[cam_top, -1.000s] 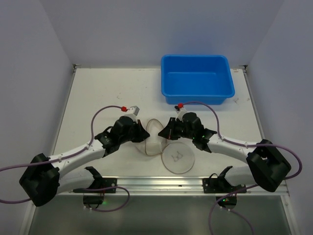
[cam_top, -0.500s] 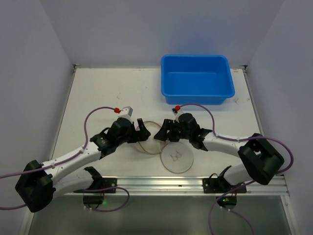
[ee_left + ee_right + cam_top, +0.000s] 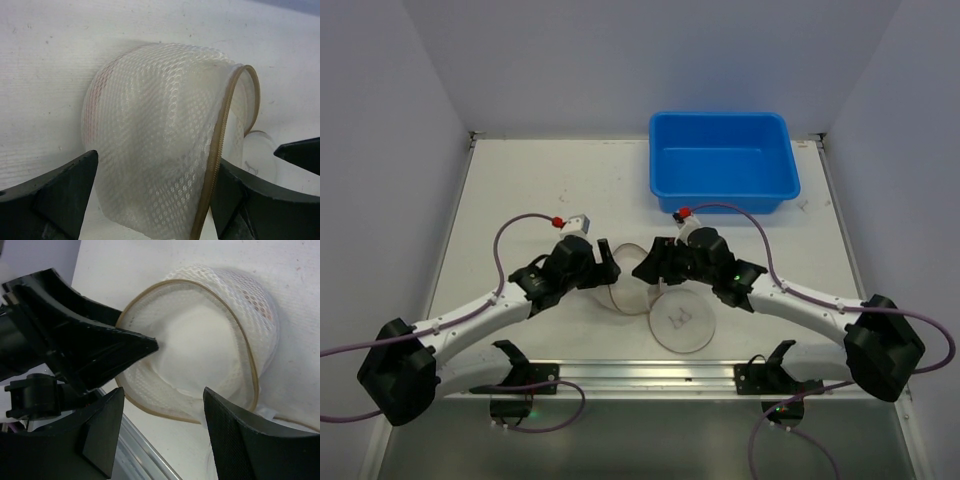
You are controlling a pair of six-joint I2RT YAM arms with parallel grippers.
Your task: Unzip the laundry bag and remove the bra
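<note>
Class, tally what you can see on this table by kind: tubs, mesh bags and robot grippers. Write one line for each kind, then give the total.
tub: 1
laundry bag: 1
grippers: 2 (left gripper, right gripper)
Total: 4

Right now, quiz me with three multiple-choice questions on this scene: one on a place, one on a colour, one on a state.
1. Where is the tub? A near left; B far right; C between the arms.
2. The bag has a zipper band that is: A red; B green; C tan.
3. The bag is: A unzipped; B zipped shut; C inside the tub.
Answers: B, it sits in the far right corner; C, tan edging rims the mesh; A, its mouth gapes, with the lid lying flat.
</note>
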